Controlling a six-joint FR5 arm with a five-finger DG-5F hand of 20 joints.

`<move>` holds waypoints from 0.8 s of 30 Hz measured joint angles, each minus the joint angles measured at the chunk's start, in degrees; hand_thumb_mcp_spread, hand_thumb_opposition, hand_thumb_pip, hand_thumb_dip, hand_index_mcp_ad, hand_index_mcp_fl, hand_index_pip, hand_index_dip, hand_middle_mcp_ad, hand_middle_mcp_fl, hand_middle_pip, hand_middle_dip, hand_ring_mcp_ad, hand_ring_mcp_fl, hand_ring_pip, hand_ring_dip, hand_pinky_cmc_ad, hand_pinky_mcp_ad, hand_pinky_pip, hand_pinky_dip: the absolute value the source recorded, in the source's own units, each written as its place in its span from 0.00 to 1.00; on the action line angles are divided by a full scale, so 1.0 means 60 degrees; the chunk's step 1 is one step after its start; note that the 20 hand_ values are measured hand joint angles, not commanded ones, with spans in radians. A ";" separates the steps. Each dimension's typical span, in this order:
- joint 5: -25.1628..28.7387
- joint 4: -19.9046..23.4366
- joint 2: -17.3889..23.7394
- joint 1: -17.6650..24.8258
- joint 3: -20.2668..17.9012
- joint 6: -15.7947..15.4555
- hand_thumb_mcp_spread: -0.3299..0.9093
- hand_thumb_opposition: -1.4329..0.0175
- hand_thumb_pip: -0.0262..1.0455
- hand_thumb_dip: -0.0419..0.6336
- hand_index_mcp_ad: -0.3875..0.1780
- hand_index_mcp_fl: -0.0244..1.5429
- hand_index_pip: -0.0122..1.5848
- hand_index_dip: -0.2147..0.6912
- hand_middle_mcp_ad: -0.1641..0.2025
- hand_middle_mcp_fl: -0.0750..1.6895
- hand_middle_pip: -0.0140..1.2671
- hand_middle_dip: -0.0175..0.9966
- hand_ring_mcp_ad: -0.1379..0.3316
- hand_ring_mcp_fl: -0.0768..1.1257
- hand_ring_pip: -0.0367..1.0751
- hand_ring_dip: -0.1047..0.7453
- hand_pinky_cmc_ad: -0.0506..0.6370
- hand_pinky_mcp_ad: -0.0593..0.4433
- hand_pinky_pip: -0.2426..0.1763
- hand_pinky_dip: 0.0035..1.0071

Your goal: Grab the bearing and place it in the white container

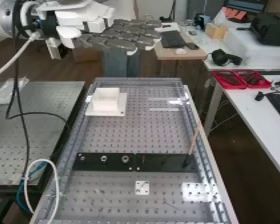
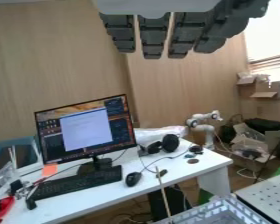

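Note:
The hand (image 1: 124, 37) is at the upper left of the high view, level above the far end of the bench, its fingers straight and apart from everything on the bench. In the wrist view the fingers of the hand (image 2: 184, 35) hang down straight with nothing in them. Small round metal pieces sit in a row on a black plate (image 1: 91, 163); the rightmost, a ring-like bearing (image 1: 125, 159), lies near the plate's middle. Farther back on the left stands the white container (image 1: 107, 100), on a white base. Whether the container holds anything is unclear.
A thin stick (image 1: 193, 142) stands tilted at the black plate's right end. A small white plate (image 1: 142, 188) lies nearer. Clear rails (image 1: 199, 130) border the perforated bench. Cables (image 1: 19, 100) hang at its left; a white desk (image 1: 250, 107) stands at right.

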 joint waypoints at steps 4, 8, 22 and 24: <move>0.0750 0.0487 -0.0038 0.0200 -0.0430 0.0167 0.32 0.94 0.12 0.07 0.68 0.02 0.02 0.25 0.63 0.06 0.02 0.04 0.44 0.08 0.06 0.14 0.15 0.21 0.55 0.02; 0.1352 0.0801 -0.0140 0.0382 -0.0692 0.0314 0.48 0.67 0.33 0.14 0.68 0.03 0.03 0.28 0.63 0.06 0.06 0.06 0.43 0.08 0.05 0.15 0.24 0.34 0.51 0.04; 0.3377 0.2280 -0.0812 0.1011 -0.1524 0.0882 0.53 0.52 0.40 0.20 0.68 0.07 0.07 0.43 0.64 0.06 0.09 0.13 0.61 0.07 0.09 0.15 0.56 0.58 0.36 0.11; 0.3616 0.2399 -0.0906 0.1066 -0.1590 0.1001 0.53 0.52 0.42 0.20 0.68 0.07 0.07 0.44 0.64 0.06 0.09 0.13 0.61 0.07 0.09 0.15 0.56 0.58 0.36 0.11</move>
